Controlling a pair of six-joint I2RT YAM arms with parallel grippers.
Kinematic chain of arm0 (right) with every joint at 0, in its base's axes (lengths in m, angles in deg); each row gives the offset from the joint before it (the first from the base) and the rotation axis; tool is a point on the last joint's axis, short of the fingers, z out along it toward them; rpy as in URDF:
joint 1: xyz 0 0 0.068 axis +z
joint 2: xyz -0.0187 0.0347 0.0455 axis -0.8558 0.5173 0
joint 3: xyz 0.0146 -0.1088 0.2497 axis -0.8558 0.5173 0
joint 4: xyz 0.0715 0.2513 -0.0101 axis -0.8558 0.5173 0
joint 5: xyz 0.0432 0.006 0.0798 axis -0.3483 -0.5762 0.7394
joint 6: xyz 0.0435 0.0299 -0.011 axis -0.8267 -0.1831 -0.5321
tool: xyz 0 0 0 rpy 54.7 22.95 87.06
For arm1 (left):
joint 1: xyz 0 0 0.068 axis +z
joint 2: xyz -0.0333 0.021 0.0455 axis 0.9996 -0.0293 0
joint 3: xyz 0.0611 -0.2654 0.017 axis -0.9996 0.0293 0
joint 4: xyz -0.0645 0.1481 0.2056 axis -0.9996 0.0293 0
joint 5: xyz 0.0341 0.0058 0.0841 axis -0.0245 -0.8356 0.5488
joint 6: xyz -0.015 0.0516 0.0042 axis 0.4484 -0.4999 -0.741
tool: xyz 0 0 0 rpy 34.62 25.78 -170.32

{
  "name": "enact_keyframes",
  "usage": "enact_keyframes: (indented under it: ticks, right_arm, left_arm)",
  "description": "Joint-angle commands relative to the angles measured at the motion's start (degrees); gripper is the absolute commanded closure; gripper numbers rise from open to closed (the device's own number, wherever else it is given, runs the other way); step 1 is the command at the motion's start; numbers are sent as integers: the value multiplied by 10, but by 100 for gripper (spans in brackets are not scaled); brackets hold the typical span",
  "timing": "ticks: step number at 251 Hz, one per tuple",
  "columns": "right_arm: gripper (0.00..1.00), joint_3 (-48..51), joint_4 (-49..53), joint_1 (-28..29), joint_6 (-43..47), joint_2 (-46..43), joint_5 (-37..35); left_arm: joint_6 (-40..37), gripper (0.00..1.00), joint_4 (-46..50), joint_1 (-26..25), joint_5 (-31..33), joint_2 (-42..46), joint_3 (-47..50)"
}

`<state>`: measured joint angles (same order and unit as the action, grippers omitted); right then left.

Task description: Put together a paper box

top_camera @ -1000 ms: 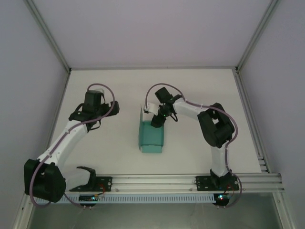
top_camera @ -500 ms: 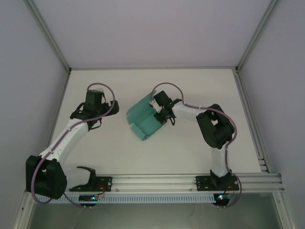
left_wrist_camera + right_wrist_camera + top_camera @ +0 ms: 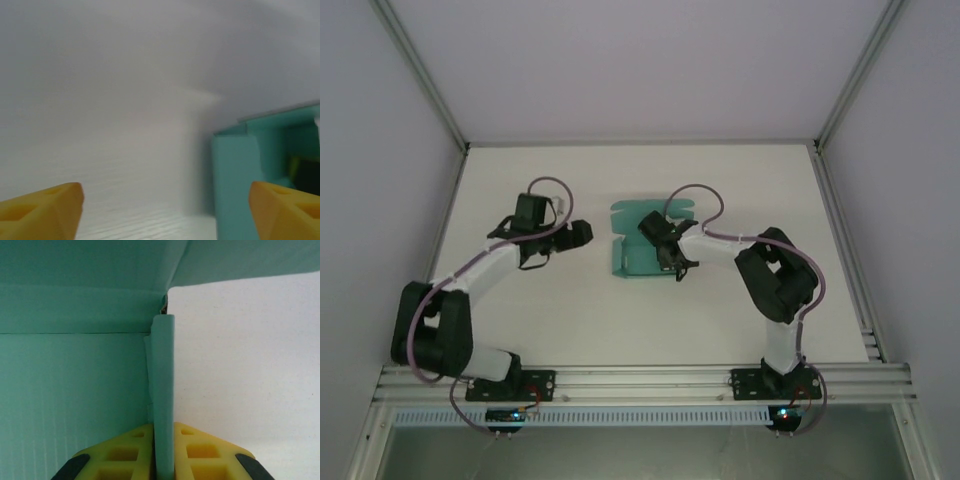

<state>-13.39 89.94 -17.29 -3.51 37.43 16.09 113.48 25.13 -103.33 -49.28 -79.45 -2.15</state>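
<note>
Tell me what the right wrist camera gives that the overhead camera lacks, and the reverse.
Right wrist view: up close, the yellow fingers of the right gripper pinch a thin upright wall of the teal box, pressed against it from both sides. Overhead view: the box's place near the middle of the table, and the left gripper apart from it, to its left. Both: the box held by the right gripper.

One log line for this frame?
box: open, unfinished | left gripper: open, left of box, apart | right gripper: shut on box wall
</note>
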Motion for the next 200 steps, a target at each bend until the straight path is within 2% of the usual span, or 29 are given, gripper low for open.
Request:
enact_keyframes:
  ticks: [1,13,33,83,149,200]
  right_arm:
    - [86,7,44,-1,-31,-7,-10]
    - [87,11,39,0,-32,-9,-7]
    - [86,21,32,-1,-33,-12,6]
    - [86,23,0,-1,-21,-10,30]
    - [85,28,-3,-1,-13,-24,26]
    - [85,28,-10,0,-8,-21,27]
  left_arm:
    - [50,26,-124,-3,-195,-49,14]
    - [53,32,-126,-5,-204,-66,12]
    - [47,36,-134,-12,-208,-85,13]
    - [49,41,-177,-38,-236,-138,-5]
    - [65,54,-211,-61,-268,-180,-30]
    - [64,55,-212,-78,-262,-181,-44]
